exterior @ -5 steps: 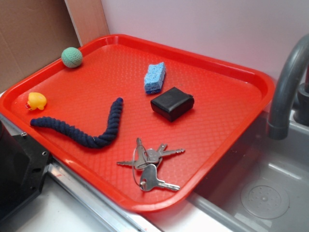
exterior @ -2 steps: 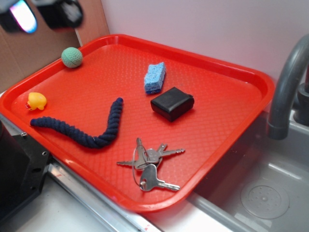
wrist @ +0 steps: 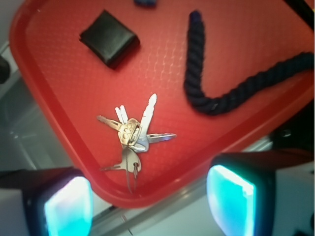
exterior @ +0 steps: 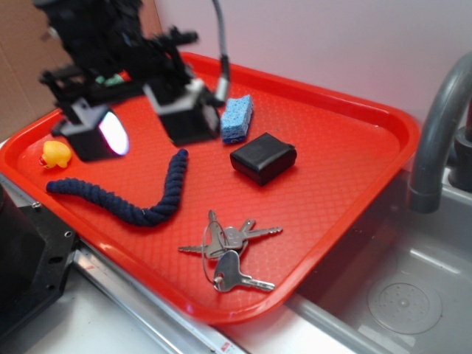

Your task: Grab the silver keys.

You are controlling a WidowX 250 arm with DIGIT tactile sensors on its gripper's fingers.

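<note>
The silver keys point(exterior: 230, 251) lie fanned out on a wire ring near the front edge of the red tray point(exterior: 354, 184). In the wrist view the silver keys point(wrist: 132, 135) sit in the middle, above my fingers. My gripper point(exterior: 144, 125) hangs open over the tray's left half, above the blue rope, well up and left of the keys. Its two fingers point(wrist: 231, 206) stand wide apart with nothing between them.
A dark blue rope point(exterior: 140, 203) curves across the tray's left. A black block point(exterior: 263, 158) and a blue sponge point(exterior: 237, 118) sit behind the keys. A yellow duck point(exterior: 56, 153) is at the left edge. A grey faucet point(exterior: 439, 133) rises over the sink point(exterior: 402, 295) at right.
My gripper has come down from the top left corner and moved right over the tray; one second ago it was out of view. The keys have not moved.
</note>
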